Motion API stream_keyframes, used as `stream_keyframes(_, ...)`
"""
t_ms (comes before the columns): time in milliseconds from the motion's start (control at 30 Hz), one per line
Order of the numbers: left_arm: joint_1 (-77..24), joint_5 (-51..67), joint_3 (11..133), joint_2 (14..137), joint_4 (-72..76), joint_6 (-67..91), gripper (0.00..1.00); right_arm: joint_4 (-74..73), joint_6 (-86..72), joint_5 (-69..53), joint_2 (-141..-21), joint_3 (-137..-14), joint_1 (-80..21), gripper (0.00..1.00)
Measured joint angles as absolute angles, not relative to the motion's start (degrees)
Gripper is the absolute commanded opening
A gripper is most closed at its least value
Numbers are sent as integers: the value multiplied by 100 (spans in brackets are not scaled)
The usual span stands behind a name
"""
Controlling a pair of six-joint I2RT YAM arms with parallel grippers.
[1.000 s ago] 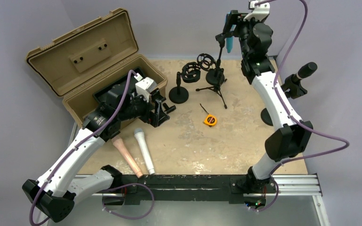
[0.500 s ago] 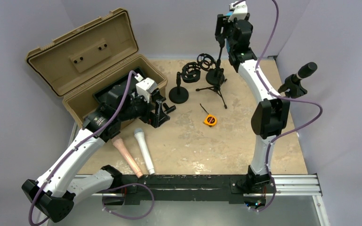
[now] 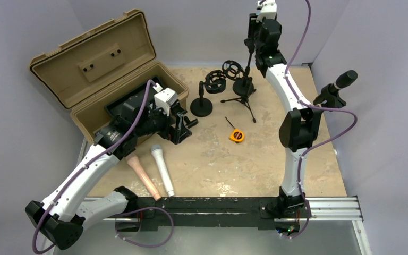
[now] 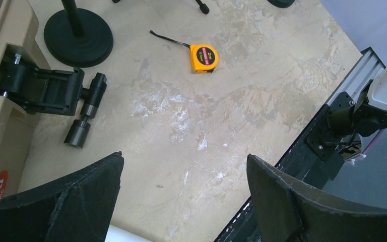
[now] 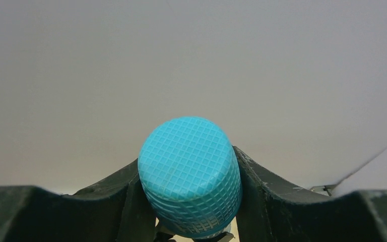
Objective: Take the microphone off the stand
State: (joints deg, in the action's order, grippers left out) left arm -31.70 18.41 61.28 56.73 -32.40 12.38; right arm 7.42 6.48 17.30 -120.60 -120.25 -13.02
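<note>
My right gripper (image 3: pixel 254 31) is high at the back, at the top of the black tripod stand (image 3: pixel 243 86). It is shut on the teal microphone (image 5: pixel 190 174), whose mesh head fills the gap between the two fingers (image 5: pixel 106 199) in the right wrist view. In the top view the gripper hides the microphone. I cannot tell if it still sits in the stand's clip. My left gripper (image 4: pixel 184 156) is open and empty, hovering over the floor beside the tan case (image 3: pixel 93 64).
A pink microphone (image 3: pixel 143 177) and a white one (image 3: pixel 162 170) lie at the front left. An orange tape measure (image 3: pixel 237 135) lies mid-floor. A round-base stand (image 3: pixel 201 106), two shock mounts (image 3: pixel 215 81) and a black microphone on a stand (image 3: pixel 345 79) are around.
The right arm has swung its elbow to the left and turned its wrist at the top of the stand. The teal microphone, seen in the top view before, is now hidden. The left arm is still.
</note>
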Motion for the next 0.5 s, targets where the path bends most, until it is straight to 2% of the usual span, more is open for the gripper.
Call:
stream_keyframes(67, -3177, 1837, 6128, 5701, -3240, 1238, 89, 633, 711, 1887, -12062, -12138, -1308, 0)
stream_keyframes(267, -3208, 1800, 6128, 5734, -3240, 1238, 89, 491, 932, 2552, -12025, -12809, -1302, 0)
stream_keyframes(500, -3208, 1776, 6128, 5789, -3240, 1236, 89, 445, 1074, 3258, -11214, -12803, -1205, 0)
